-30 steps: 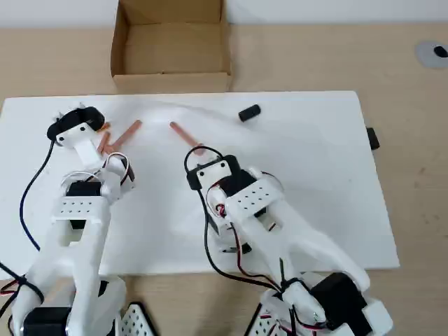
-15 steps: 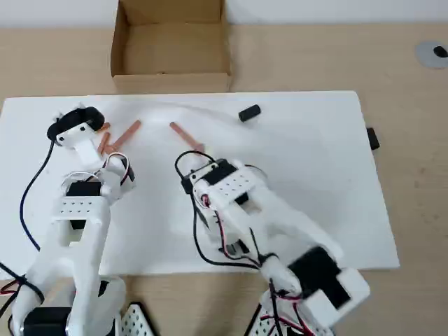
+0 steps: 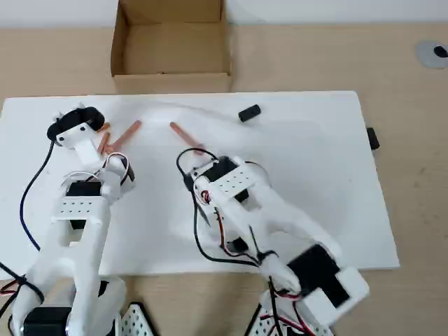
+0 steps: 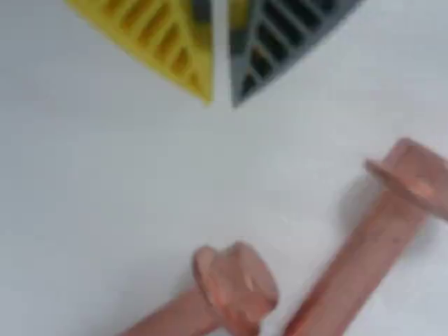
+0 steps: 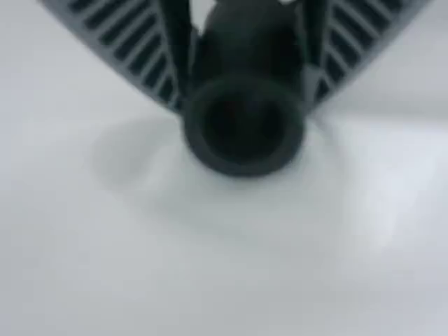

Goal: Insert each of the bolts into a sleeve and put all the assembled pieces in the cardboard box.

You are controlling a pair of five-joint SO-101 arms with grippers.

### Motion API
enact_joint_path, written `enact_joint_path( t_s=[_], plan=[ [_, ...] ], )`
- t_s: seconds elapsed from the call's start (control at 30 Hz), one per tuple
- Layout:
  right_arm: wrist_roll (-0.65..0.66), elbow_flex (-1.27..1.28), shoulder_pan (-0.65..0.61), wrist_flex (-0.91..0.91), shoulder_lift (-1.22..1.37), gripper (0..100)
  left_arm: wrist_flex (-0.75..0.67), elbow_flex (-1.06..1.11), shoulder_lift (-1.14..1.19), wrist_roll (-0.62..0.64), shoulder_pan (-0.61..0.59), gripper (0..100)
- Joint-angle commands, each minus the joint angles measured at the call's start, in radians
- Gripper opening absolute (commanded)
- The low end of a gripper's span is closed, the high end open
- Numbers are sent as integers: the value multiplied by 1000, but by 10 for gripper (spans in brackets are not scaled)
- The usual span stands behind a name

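Right pincer [image 5: 245, 91] is clamped around a short black cylindrical sleeve [image 5: 243, 136], bore open. Left pincer [image 4: 221, 91], nearly closed and empty, is held just beside two copper-coloured flanged bolts [image 4: 234, 287] lying side by side on the white sheet [image 3: 315, 182]; the left arm is judged nearer them.

left arm [image 3: 78, 210] stretched straight forward, left gripper [image 4: 221, 96] pointing down, its yellow and grey fingertips nearly together, only a thin slit, nothing between them. right arm [image 3: 260, 204] angled forward and leftward, right gripper [image 5: 245, 105] low, fingers clamped round a dark sleeve [image 5: 243, 131]
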Motion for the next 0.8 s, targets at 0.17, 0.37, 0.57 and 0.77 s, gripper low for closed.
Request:
enact_joint_path(
  t_s=[0.17,0.37,0.57,0.77],
  plan=[
    [15,-24,-28,-28,-348,10,-14,-31,2,-6,15,27],
    [43,-24,4,-28,-475,10,-14,-31,2,-6,15,27],
    [66,-24,173,-89,-479,10,-14,-31,2,-6,15,27],
    [201,-24,329,-298,-475,10,-14,-31,2,-6,15,27]
  ],
)
